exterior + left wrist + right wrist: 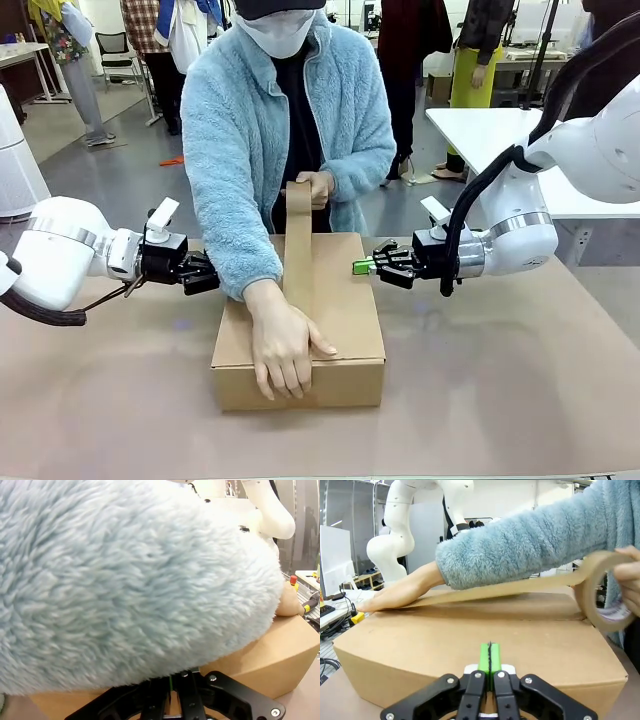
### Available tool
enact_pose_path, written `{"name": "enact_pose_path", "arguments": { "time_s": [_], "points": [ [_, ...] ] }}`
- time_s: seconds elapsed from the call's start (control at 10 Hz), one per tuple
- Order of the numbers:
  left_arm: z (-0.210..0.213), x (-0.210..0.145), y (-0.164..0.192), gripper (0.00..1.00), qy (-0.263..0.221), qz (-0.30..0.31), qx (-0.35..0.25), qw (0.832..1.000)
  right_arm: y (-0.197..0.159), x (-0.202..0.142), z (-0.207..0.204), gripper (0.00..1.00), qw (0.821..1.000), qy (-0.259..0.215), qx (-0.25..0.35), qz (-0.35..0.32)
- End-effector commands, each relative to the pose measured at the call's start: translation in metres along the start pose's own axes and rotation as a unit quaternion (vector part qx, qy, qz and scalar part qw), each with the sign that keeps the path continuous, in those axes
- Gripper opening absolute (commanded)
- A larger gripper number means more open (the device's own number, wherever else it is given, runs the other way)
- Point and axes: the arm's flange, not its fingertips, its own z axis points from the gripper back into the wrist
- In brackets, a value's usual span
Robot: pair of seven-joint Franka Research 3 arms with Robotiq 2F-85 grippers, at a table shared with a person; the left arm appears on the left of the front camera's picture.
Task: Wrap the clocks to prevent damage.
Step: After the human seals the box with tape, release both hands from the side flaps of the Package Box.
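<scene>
A shut cardboard box (345,300) lies mid-table; the clocks are hidden from view. A person in a fluffy blue sleeve (130,580) presses one hand (285,345) on the box's front edge. The other hand pulls a strip of brown tape (298,245) from a roll (600,600) along the lid. My left gripper (205,272) is shut and empty at the box's left side, just behind the sleeve. My right gripper (362,267) is shut, its green pads together, level with the box's right top edge. In the right wrist view the box (470,635) sits just ahead of my right gripper (490,657).
The brown table (520,380) has free room on the right and along the front. A white table (490,130) stands behind at the right. Other people stand farther back in the room.
</scene>
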Motion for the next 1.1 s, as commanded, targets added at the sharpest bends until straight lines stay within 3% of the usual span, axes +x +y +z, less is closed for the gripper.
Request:
{"name": "enact_pose_path", "arguments": {
  "time_s": [0.0,1.0],
  "points": [
    [-0.0013,-0.0024,0.0005,0.01,0.002,0.000,0.002,1.000,0.0026,-0.0023,-0.0021,0.01,1.000,0.002,-0.008,0.004],
    [-0.0013,-0.0024,0.0005,0.01,0.002,0.000,0.002,1.000,0.0026,-0.0023,-0.0021,0.01,1.000,0.002,-0.008,0.004]
  ]
}}
